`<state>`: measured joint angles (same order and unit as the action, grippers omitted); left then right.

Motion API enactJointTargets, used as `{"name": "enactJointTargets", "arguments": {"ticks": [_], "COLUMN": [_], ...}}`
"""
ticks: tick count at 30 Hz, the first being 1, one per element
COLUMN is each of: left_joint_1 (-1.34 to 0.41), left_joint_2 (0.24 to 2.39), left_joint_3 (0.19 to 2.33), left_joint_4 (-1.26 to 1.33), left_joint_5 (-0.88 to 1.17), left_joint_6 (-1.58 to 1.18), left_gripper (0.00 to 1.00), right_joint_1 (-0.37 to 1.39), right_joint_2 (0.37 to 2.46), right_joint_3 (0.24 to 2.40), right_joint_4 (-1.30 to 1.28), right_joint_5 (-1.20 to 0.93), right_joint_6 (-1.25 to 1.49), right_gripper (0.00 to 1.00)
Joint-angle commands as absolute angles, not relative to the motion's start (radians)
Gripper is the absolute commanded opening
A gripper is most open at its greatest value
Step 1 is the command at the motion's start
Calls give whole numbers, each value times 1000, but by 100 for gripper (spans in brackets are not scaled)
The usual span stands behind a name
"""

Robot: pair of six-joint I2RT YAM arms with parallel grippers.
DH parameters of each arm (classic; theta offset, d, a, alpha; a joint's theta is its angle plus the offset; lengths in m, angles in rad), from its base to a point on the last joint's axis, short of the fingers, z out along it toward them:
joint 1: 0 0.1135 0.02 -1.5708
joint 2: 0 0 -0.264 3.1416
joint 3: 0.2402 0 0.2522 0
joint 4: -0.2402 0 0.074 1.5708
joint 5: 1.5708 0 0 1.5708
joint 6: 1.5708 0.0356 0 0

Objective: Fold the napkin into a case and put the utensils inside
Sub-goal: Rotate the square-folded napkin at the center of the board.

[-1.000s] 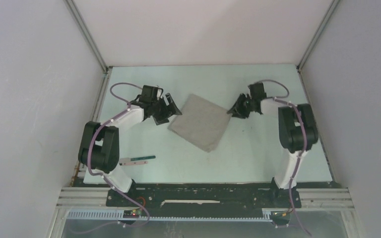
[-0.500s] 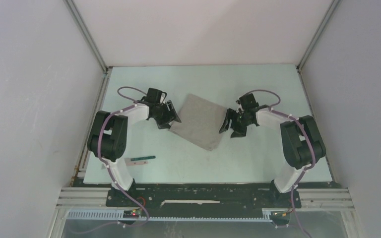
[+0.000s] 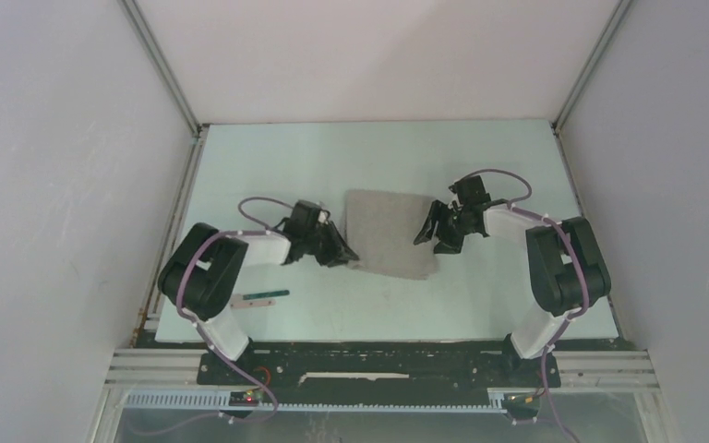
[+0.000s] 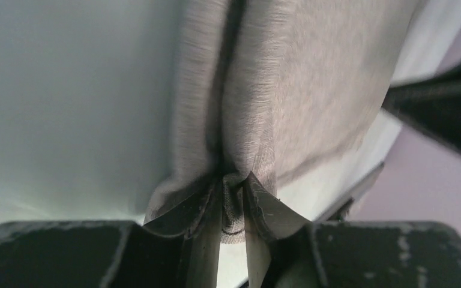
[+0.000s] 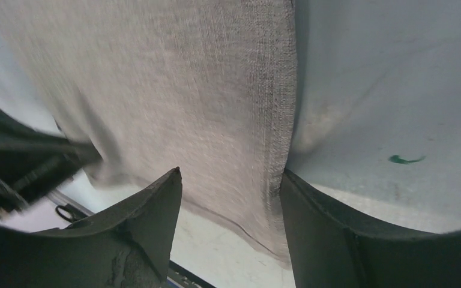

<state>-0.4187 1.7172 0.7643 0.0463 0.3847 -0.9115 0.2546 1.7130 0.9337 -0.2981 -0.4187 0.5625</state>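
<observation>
Napkin (image 3: 390, 235) — corner in left pincer (image 4: 233, 183)

A pale mint-green flat tabletop (image 3: 480, 295) carries a light grey square cloth napkin (image 3: 388, 233) near its middle. A slim utensil with a thin dark green handle (image 3: 263, 296) lies well apart from the napkin, to its left and nearer the arm bases. A small green mark (image 5: 405, 159) stains the surface just beside the napkin's edge.

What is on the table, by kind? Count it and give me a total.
Napkin: 1
Utensil: 1 for sure, green-handled; its pale end may be a second piece, too small to tell
Grippers: 2, left gripper pinching the napkin, right gripper open
Total: 4
</observation>
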Motion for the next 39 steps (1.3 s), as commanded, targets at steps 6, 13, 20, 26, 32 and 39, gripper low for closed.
{"name": "enactJointTargets", "arguments": {"ticks": [6, 13, 20, 26, 32, 39], "left_joint_1": [-521, -452, -588, -604, -603, -604], "left_joint_2": [1464, 1378, 1423, 1362, 1419, 1441], "left_joint_3": [618, 657, 644, 537, 476, 445], "left_joint_4": [-1, -204, -88, -7, 184, 275], "left_joint_5": [378, 406, 510, 392, 391, 332], "left_joint_6": [-982, -824, -952, -1048, -1149, -1244], "left_gripper": [38, 67, 41, 53, 58, 46], "right_joint_1": [250, 245, 156, 103, 77, 80], "right_joint_2": [1632, 1550, 1461, 1485, 1499, 1473], "right_joint_3": [926, 867, 767, 696, 683, 680], "right_joint_4": [-418, -459, -429, -354, -322, -322], "right_joint_5": [-337, -343, -470, -552, -565, -529], "right_joint_6": [429, 411, 445, 466, 473, 466], "right_gripper": [71, 73, 64, 62, 57, 57]}}
